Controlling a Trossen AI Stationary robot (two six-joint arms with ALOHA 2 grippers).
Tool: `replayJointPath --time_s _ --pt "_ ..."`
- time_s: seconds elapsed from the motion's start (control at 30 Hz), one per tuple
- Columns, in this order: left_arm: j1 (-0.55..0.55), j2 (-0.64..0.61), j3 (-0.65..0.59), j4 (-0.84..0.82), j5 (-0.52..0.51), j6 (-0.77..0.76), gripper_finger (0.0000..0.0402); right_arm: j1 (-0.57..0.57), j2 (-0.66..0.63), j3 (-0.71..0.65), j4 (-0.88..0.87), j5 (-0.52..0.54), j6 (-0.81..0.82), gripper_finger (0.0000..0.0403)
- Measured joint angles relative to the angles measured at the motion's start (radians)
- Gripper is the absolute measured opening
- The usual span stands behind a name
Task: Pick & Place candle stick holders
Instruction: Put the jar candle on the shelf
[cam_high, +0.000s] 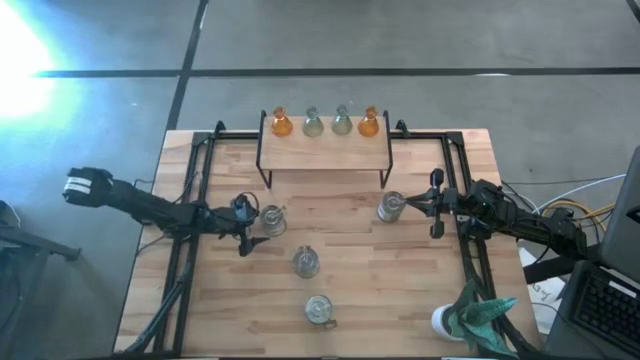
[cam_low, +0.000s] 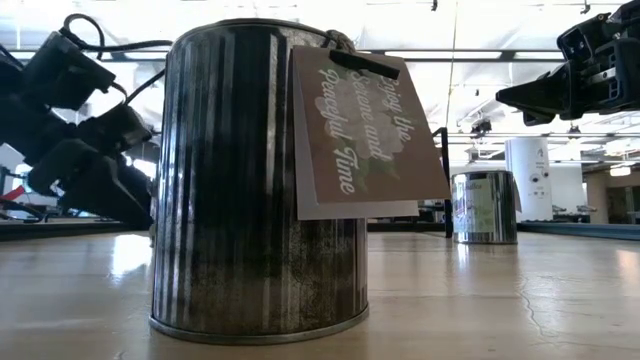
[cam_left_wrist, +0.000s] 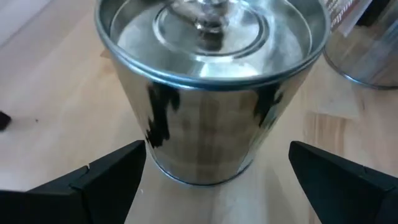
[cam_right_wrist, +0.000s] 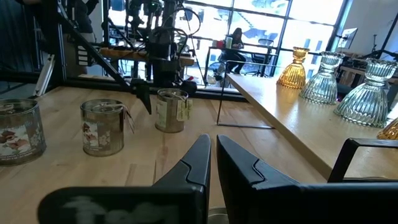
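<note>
The table (cam_high: 340, 200) is pale wood, planked with visible grain and a soft sheen. The 4 larger jars look like glossy silvery metal or mirrored glass (which one cannot be told): the near one (cam_low: 255, 180) is streaked and mottled, with a matt paper tag (cam_low: 365, 135), and the one at the left gripper (cam_left_wrist: 211, 87) is mirror-smooth. On the raised wooden shelf (cam_high: 325, 150) at the far side stand 4 ribbed glass bulbs, amber (cam_right_wrist: 294, 67) and pale green (cam_right_wrist: 322, 78), all shiny. Both grippers, left (cam_high: 243, 230) and right (cam_high: 436, 203), look like matt black plastic.
</note>
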Motion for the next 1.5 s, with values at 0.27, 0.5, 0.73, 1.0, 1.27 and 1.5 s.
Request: replayJointPath --time_s 0.27,0.5,0.73,1.0,1.27,1.5 --pt "0.000 0.063 0.003 0.116 -0.006 0.023 0.0397 0.000 0.000 0.000 0.000 0.000 0.000 0.0022" --pt "0.000 0.100 0.004 0.149 -0.006 0.029 0.0396 0.000 0.000 0.000 0.000 0.016 0.000 0.0022" --pt "0.000 0.110 0.005 0.172 -0.006 0.025 0.0397 0.000 0.006 0.000 0.000 0.266 0.000 0.0022" --pt "0.000 0.113 0.020 0.231 -0.031 0.050 0.0396 0.000 0.006 0.000 0.000 0.294 0.000 0.0022" --pt "0.002 0.117 0.051 0.232 -0.046 0.054 0.0397 0.000 0.006 0.000 0.000 0.294 0.000 0.0022" --pt "0.007 0.186 0.048 0.236 -0.045 0.028 0.0397 0.000 0.006 0.000 0.000 0.294 0.000 0.0022"
